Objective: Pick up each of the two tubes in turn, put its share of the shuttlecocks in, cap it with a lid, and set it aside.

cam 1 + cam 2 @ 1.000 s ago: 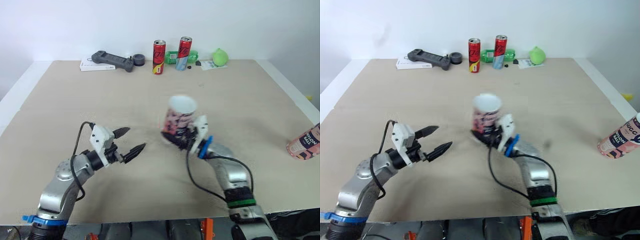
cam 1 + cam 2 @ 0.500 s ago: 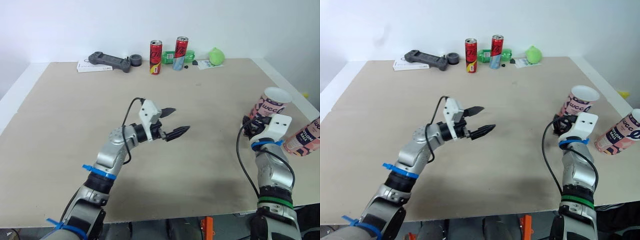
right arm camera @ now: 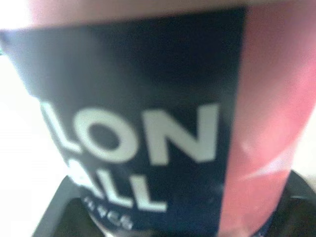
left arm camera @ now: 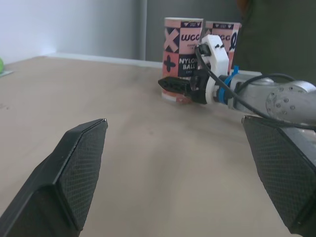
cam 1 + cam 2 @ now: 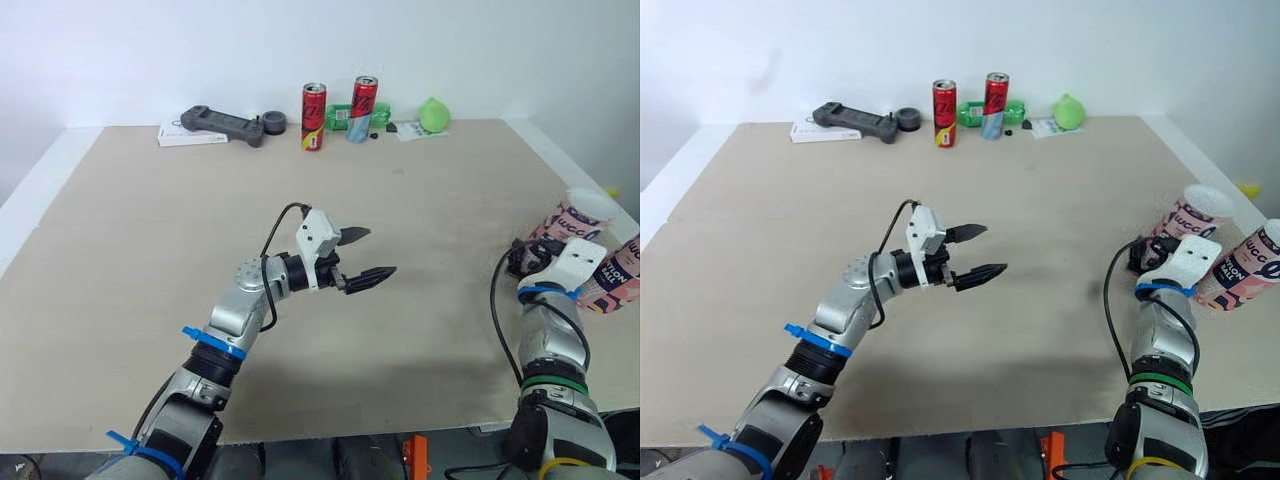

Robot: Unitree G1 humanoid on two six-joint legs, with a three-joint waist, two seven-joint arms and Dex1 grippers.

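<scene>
the right gripper (image 5: pixel 522 256) is opening around the low part of a pink tube (image 5: pixel 578 214), near the right edge of the desk (image 5: pixel 150 260). a second pink tube (image 5: pixel 618 280) stands just beside it, even nearer that edge. the left gripper (image 5: pixel 380 251) hangs over the middle of the desk with its fingers wide apart and nothing in them. the first tube looks like light card. it seems stiff and smooth, and being tall, it may tip. a soft hold low on its sides seems best. a push toward the right edge could knock a tube off. the middle of the desk has lots of open room.
</scene>
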